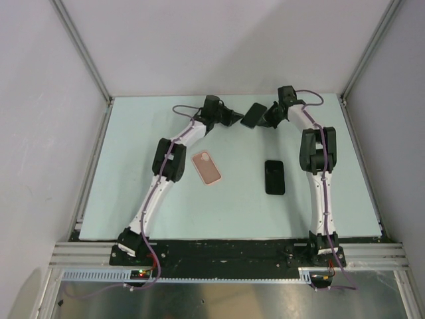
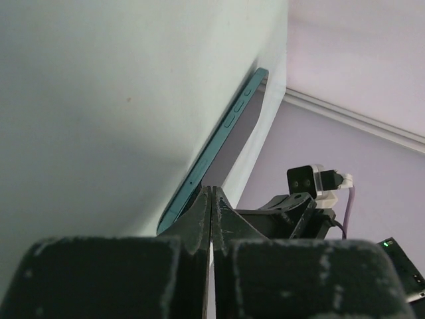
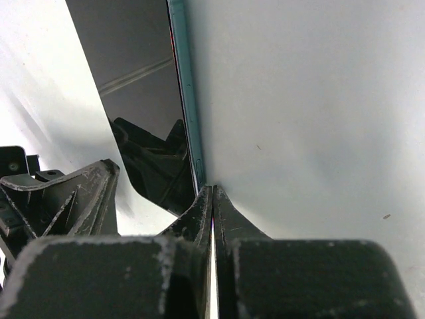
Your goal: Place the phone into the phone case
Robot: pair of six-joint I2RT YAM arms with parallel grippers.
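Nearest the right wrist lens, saw dark scuffed fingers (image 3: 232,222) pressed together to a hairline seam, with the lower corner of the phone (image 3: 143,100) running straight into their tips. Judged the right gripper (image 3: 212,188) shut on nothing, its closed tips only against that corner, presumably to brace the handset between the two grippers.

Found much the same at the bottom of the left wrist view: left gripper (image 2: 211,189) fully closed, with nothing seen inside it and the phone's near end passing out of sight behind it. Could not tell whether touching or only close by. Took it for a second steadying prop rather than a grip.

Noted the phone lying about flat, teal button edge facing sideways, glossy screen facing away from the pale table. Could not tell whether resting on that surface or hanging just clear. Placed it, in the overhead view, at upper centre, between the two grippers and near the table's back edge.

Spotted the pink phone case (image 1: 206,167) lying flat at centre left, well apart from the phone. Left a black phone-shaped slab (image 1: 275,177) at centre right unidentified: handset or second case, unclear. Reckoned insertion not yet begun.
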